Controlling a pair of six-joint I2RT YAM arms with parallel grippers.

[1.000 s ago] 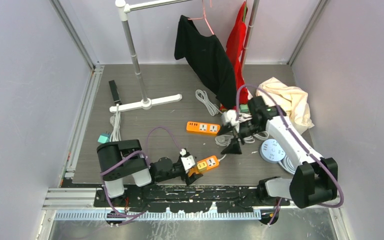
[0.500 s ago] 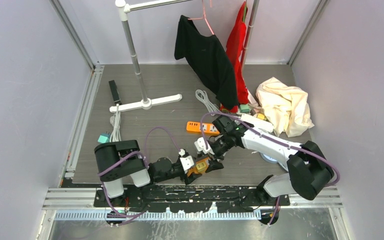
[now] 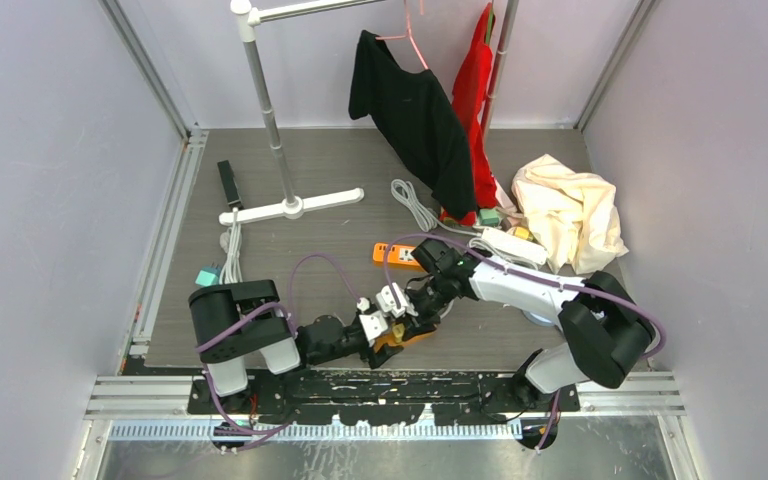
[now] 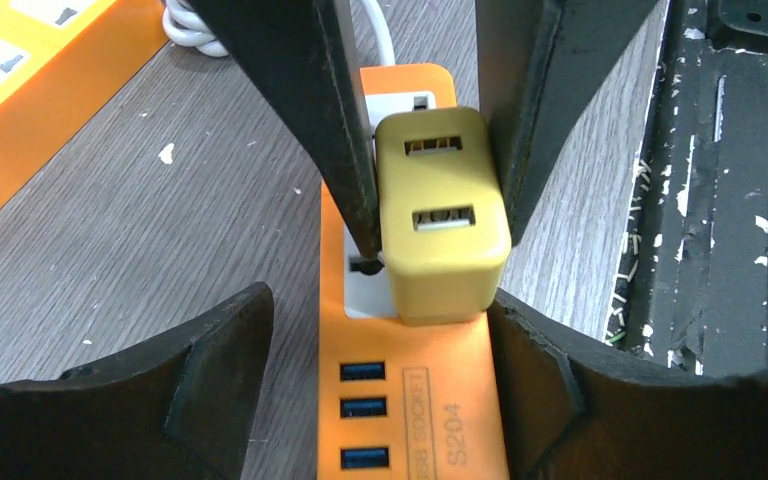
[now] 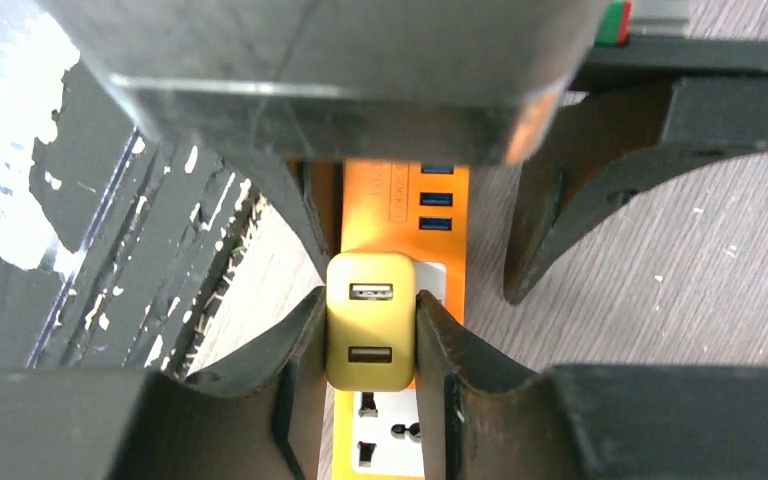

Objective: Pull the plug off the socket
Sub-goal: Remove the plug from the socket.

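Overhead plus two wrist views
Top camera looks down over the whole bench (image 3: 340,170); wrist cameras face each other, very near, sharing the yellow plug (image 4: 443,215) on the orange socket strip (image 4: 415,420).

On the orange power strip (image 4: 460,400) I read "SOCKET" and "S204", printed beside its USB ports (image 4: 362,414); nothing else is legible.

The table (image 3: 260,260) is lit brightly and evenly from overhead, and only soft, short shadows are cast. The top view is kept sharp throughout. In the right wrist view, white glare is thrown off the black plate (image 5: 160,220) at the table's near edge, and the grey housing (image 5: 340,70) above is blurred. In the left wrist view, the plug (image 4: 443,215) is rendered crisply, while the dark fingers (image 4: 160,400) are softened.
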